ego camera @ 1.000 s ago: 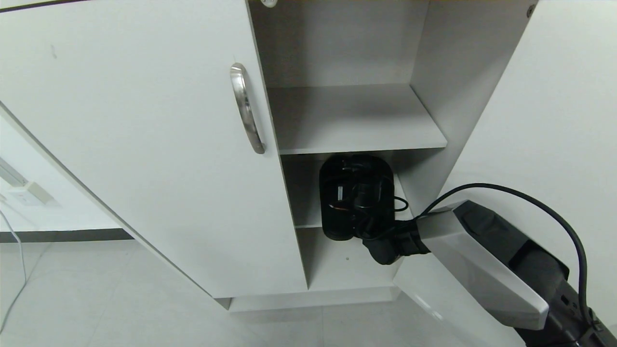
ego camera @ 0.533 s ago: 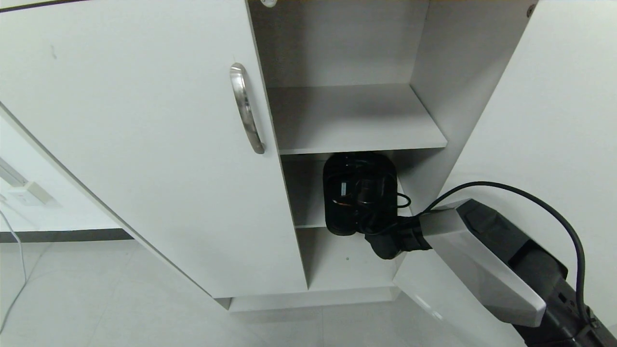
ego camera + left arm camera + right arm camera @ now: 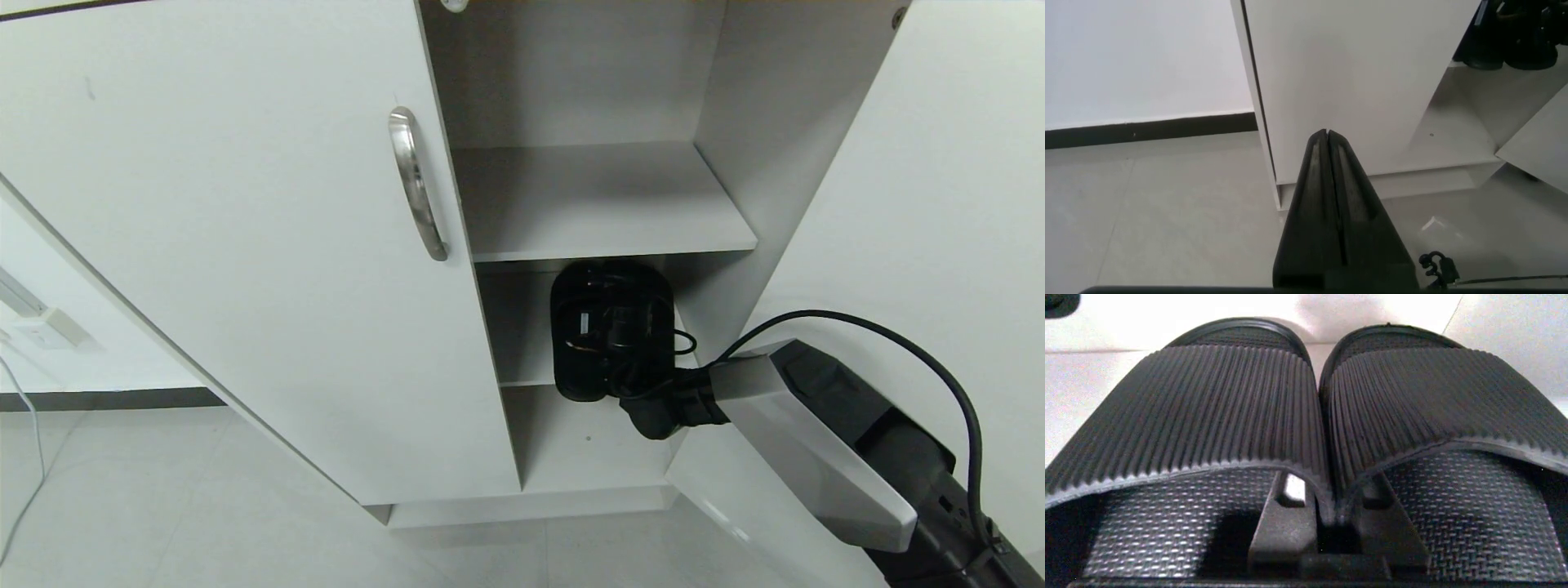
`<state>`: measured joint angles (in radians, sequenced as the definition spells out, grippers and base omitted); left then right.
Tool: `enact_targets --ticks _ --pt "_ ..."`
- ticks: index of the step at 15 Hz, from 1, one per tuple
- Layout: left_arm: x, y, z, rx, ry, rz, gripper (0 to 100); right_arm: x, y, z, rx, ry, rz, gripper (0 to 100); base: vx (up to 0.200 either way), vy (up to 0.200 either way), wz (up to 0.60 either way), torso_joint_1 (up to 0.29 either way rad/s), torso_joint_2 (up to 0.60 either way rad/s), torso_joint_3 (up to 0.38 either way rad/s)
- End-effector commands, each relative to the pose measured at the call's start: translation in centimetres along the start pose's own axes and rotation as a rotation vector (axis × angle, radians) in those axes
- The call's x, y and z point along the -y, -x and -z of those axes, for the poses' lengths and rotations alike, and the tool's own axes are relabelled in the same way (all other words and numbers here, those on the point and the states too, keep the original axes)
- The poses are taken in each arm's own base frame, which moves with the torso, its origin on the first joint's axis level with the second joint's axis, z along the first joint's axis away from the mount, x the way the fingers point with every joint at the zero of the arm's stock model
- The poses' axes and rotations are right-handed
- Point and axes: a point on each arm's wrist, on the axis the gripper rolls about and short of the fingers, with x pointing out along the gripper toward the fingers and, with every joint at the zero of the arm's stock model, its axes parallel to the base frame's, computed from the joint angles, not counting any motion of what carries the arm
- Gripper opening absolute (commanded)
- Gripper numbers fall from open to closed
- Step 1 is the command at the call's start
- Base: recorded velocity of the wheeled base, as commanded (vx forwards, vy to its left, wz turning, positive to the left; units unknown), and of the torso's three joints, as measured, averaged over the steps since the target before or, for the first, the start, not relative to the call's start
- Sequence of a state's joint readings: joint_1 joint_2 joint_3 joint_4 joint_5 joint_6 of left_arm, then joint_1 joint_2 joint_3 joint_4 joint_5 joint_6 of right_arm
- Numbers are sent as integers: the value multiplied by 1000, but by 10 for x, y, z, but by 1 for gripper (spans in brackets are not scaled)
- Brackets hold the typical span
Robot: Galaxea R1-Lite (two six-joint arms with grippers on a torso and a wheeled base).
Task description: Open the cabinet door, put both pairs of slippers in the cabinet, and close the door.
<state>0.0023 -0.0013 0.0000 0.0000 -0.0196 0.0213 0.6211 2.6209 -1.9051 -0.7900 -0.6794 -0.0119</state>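
The white cabinet's right door point(image 3: 939, 204) stands open; its left door point(image 3: 245, 245), with a metal handle point(image 3: 418, 184), is closed. A pair of black slippers point(image 3: 612, 327) hangs side by side in the opening under the upper shelf point(image 3: 604, 204), at the level of the lower shelf point(image 3: 522, 380). My right gripper point(image 3: 1327, 518) is shut on the slippers' point(image 3: 1233, 416) inner edges, pinching the two together. Low over the floor in front of the cabinet, my left gripper point(image 3: 1325, 139) is shut with nothing in it, and the slippers point(image 3: 1511, 37) appear beyond it.
The cabinet's bottom compartment point(image 3: 571, 449) lies under the slippers. A wall socket point(image 3: 49, 327) and a thin cable point(image 3: 24, 457) are at the far left. Grey tiled floor point(image 3: 204, 523) spreads in front of the cabinet.
My right gripper has carried the slippers slightly to the right and a little farther into the cabinet opening. The doors have not moved.
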Motion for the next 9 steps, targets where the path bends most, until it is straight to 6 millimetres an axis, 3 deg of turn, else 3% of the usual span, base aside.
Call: enact_targets --ticks 1,2,9 --pt "0 0 0 -1 0 0 0 0 0 0 0 1 0 0 0 0 0 0 0 0" --pt "0 0 0 -1 0 0 0 0 0 1 -2 2 0 100 0 0 0 0 0 0" --pt "0 0 0 -1 1 0 0 7 17 -2 -19 15 -17 100 0 0 0 0 0 0"
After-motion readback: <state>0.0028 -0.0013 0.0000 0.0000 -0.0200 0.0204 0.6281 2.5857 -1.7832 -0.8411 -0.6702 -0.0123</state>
